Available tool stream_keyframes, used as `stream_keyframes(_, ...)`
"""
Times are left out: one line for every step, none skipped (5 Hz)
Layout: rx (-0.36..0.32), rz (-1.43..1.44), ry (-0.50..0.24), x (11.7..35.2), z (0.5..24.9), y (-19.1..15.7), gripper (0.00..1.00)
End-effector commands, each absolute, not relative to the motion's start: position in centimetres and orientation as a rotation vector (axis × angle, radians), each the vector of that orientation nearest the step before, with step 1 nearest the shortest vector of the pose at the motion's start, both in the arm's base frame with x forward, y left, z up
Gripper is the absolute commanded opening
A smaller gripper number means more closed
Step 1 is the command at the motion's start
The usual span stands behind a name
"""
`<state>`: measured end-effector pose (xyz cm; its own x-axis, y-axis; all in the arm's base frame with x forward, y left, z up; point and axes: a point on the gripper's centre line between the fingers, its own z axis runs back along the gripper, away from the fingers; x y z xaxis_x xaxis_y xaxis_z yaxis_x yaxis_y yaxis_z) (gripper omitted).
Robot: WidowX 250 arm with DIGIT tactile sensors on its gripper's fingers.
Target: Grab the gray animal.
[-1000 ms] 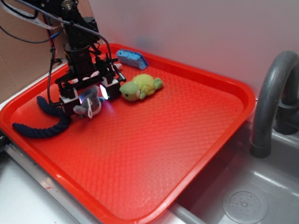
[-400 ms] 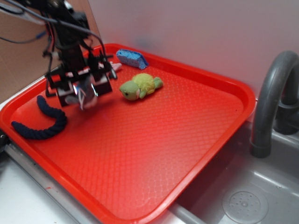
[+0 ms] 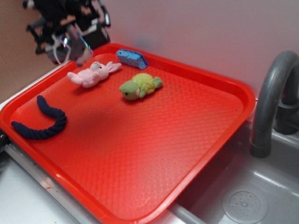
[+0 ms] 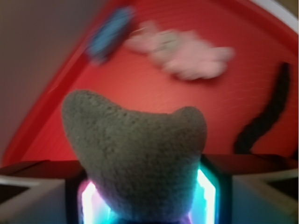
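In the tool (image 3: pixel 70 44), gray animal (image 4: pixel 135 154) ears-outward.

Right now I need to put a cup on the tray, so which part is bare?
The tray's near and right half, from the turtle toward the faucet, is bare. The far-left end is crowded: bunny, sponge, rope.

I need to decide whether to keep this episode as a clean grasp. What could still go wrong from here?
The gray animal sits between the gripper fingers, lifted above the red tray. Its soft plush could slip free and drop. A fall might land on the pink bunny below.
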<state>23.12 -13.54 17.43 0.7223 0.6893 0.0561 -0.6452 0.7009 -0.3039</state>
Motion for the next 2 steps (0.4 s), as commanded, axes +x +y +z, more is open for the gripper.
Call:
stream_keyframes(-0.32, 0.665, -0.316, 22.4, 28.6, -11.7, 0.0)
stream_keyframes(-0.27, 0.629, -0.243, 24.0, 29.8, -11.6, 0.0)
